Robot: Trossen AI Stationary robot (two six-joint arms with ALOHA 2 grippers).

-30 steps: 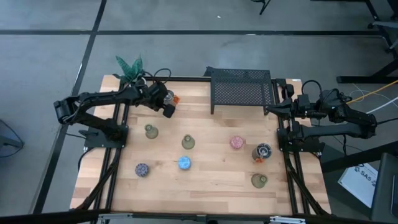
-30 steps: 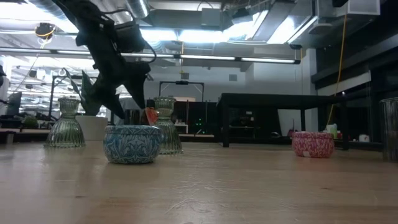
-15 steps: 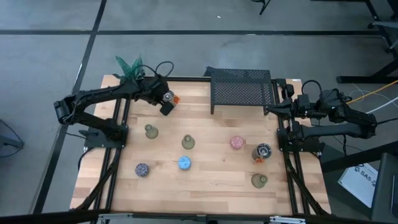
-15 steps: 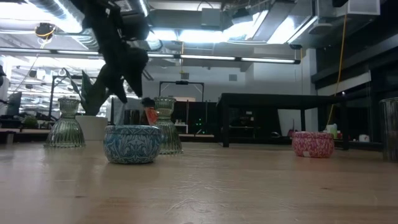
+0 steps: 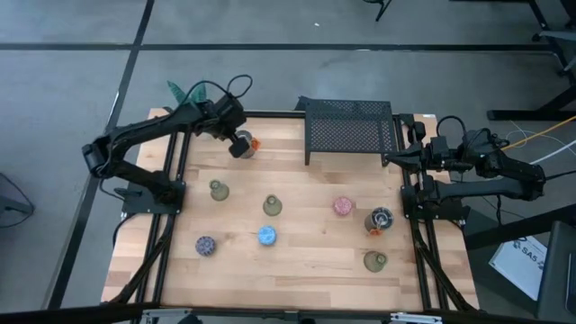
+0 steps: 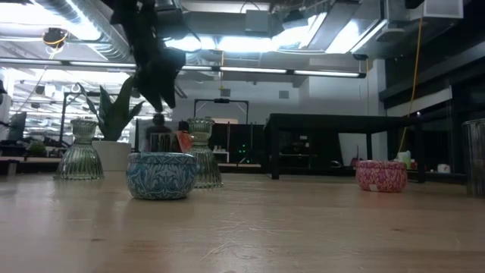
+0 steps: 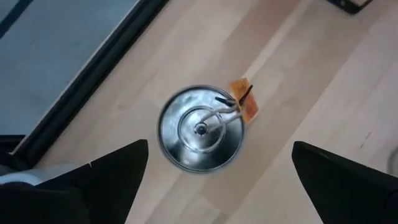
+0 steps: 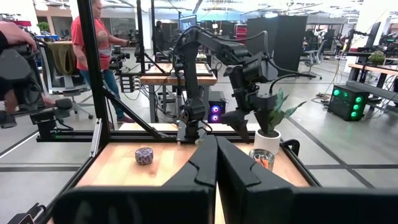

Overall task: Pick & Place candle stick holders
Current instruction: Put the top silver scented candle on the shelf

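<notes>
Wooden table (image 5: 306,256) carries several small holders, with a black mesh rack (image 5: 349,130) at its 12 o'clock edge. At about 10 o'clock, the left gripper (image 5: 236,138) hangs above the silvery holder with an orange tag (image 7: 201,128), its fingers spread wide and holding nothing; the holder sits directly below, between the two fingers (image 7: 93,180) in the wrist view. Toward 3 o'clock, the right gripper (image 5: 392,160) waits at the table's edge, fingers pressed together.
</notes>
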